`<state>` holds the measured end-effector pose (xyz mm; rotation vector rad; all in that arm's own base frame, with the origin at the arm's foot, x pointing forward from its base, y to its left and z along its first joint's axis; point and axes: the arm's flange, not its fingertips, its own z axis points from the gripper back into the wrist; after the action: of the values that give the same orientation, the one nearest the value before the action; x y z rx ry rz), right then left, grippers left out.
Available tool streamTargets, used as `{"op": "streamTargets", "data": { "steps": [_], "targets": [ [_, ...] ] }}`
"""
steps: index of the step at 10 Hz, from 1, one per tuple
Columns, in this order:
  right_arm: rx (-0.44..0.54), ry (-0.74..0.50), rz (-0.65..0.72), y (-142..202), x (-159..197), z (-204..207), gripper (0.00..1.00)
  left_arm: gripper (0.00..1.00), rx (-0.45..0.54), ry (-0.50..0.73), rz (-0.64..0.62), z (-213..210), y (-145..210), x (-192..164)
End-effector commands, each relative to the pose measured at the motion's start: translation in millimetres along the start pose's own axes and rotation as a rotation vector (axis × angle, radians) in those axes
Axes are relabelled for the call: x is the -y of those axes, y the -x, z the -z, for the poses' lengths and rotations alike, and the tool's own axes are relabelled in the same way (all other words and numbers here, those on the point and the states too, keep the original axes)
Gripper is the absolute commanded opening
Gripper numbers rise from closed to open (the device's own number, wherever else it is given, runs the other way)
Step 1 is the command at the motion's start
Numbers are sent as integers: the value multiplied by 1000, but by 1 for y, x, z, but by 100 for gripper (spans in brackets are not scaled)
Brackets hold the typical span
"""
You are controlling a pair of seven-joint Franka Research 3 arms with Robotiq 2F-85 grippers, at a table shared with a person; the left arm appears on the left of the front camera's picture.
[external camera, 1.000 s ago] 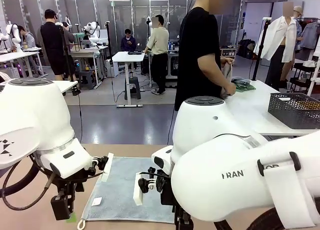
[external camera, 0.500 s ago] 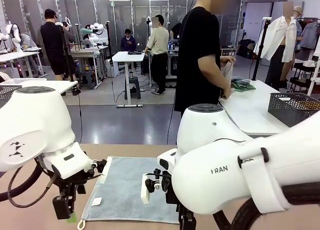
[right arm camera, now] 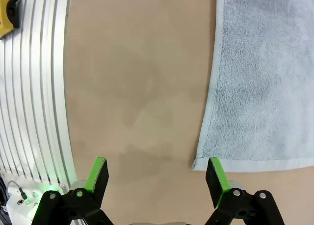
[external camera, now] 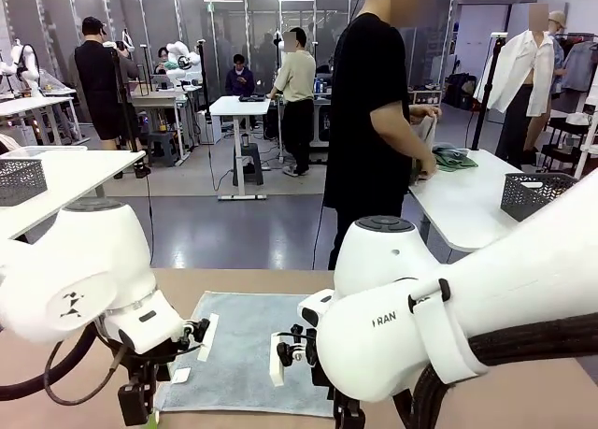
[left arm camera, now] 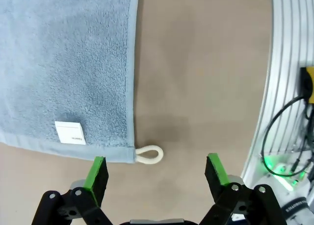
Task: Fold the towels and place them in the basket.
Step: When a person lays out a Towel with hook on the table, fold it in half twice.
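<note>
Ahead of the released left tool [left arm camera: 157, 172] and right tool [right arm camera: 157, 173], corners of the towel [left arm camera: 64, 63] are lying flat, probably for pinching.

Bright, even overhead light. Faint, soft shadows lie on the surface [right arm camera: 137, 87] just beside the towel [right arm camera: 265, 78]. Wrist views bow at their edges; the towel's pile is sharp.

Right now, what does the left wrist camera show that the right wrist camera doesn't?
Left wrist camera: a white label near a corner of the towel and a cream loop on the table beside it. Right wrist camera: a plain hemmed corner. Both: the blue-grey towel flat on the brown table, with the left gripper or the right gripper open near a corner.
</note>
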<state>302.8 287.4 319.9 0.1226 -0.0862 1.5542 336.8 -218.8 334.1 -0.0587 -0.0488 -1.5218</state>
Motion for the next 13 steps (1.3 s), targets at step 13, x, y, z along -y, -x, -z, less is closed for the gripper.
{"op": "streamTargets", "data": {
  "steps": [13],
  "targets": [
    [8, -4, 8, 34, -4, 42, 100, 100, 7, -81, 45, 57, 37, 21]
  ]
}}
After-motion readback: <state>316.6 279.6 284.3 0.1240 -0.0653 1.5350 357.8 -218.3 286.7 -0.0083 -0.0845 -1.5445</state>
